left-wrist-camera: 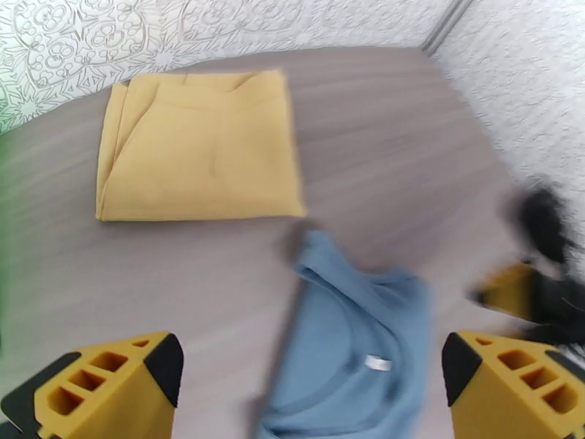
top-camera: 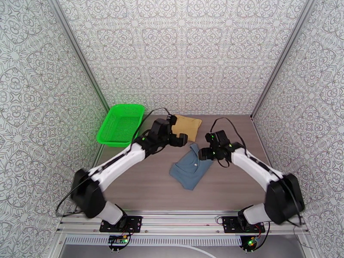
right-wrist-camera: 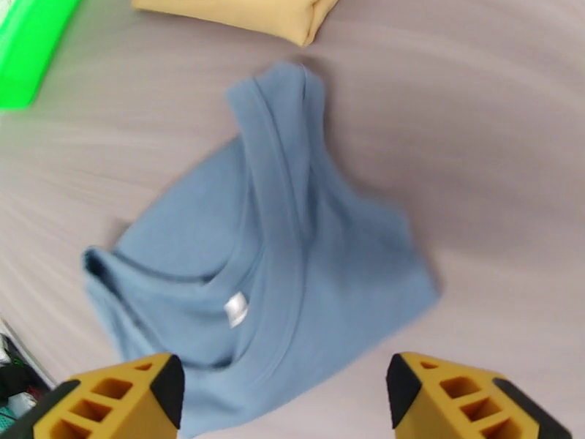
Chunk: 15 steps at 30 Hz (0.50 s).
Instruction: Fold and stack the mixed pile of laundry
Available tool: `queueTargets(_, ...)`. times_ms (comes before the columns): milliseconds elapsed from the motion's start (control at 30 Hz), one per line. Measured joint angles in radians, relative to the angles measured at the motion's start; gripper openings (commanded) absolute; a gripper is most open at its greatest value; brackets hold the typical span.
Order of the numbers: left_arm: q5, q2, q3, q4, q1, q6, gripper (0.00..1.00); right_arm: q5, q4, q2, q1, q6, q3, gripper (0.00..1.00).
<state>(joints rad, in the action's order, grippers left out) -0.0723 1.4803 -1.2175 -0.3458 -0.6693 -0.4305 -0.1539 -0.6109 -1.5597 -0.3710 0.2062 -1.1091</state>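
At the middle of the table, the partly folded tank top lies by the left hand and right hand, both open-fingered and empty; likely next: regrip, fold again, stack on the yellow cloth.

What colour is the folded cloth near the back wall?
The folded cloth is mustard yellow; the left wrist view shows it best.

Table, grey-brown wood grain: green mesh basket, far left; mustard-yellow cloth, folded flat, far centre; blue-grey tank top, partly folded, centre, just nearer, not touching the cloth
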Motion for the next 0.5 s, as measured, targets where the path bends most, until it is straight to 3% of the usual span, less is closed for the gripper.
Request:
queueTargets(167,0.063,-0.004,0.180,-0.054,-0.143,-0.241,0.93,-0.006,-0.005,-0.190,0.013,-0.139,-0.104,0.74)
queueTargets(333,0.164,0.008,0.222,-0.129,-0.289,-0.510,0.92,0.001,-0.013,-0.301,0.013,-0.218,-0.147,0.72)
queueTargets(500,0.246,0.007,0.264,-0.126,-0.351,-0.718,0.92,-0.003,-0.011,-0.365,0.013,-0.230,-0.173,0.67)
